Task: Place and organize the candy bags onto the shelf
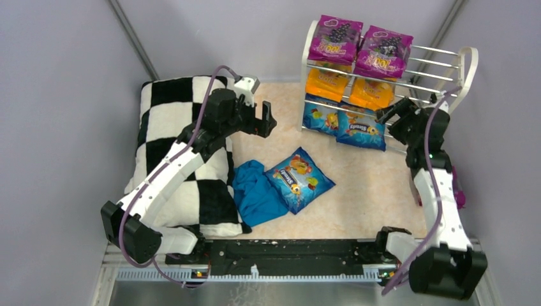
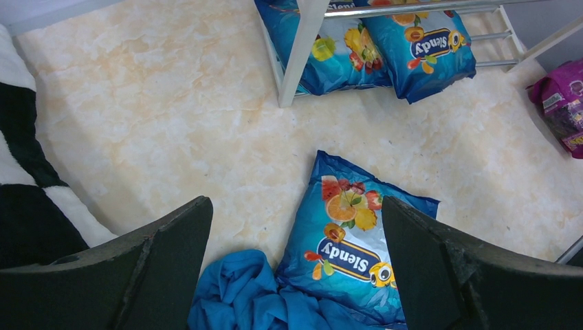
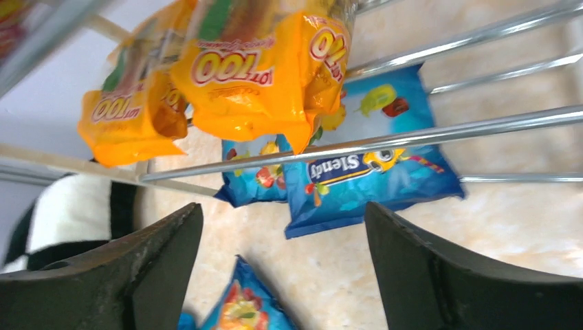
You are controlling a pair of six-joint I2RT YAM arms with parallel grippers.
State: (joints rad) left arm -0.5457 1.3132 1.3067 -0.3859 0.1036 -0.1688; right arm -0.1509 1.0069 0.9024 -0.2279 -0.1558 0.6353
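Blue candy bag (image 1: 298, 179), loose on tabletop (image 1: 363, 197) touching teal cloth (image 1: 255, 194); left jaws spread empty, held still high above the table, pointing toward the shelf; six bags (image 1: 341, 38) colour-tiered on shelf (image 1: 471, 67); right jaws spread empty alongside.

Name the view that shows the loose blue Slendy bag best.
Left wrist: the blue Slendy bag is close, its print legible. Top external shows it whole but small; right wrist catches only one end.
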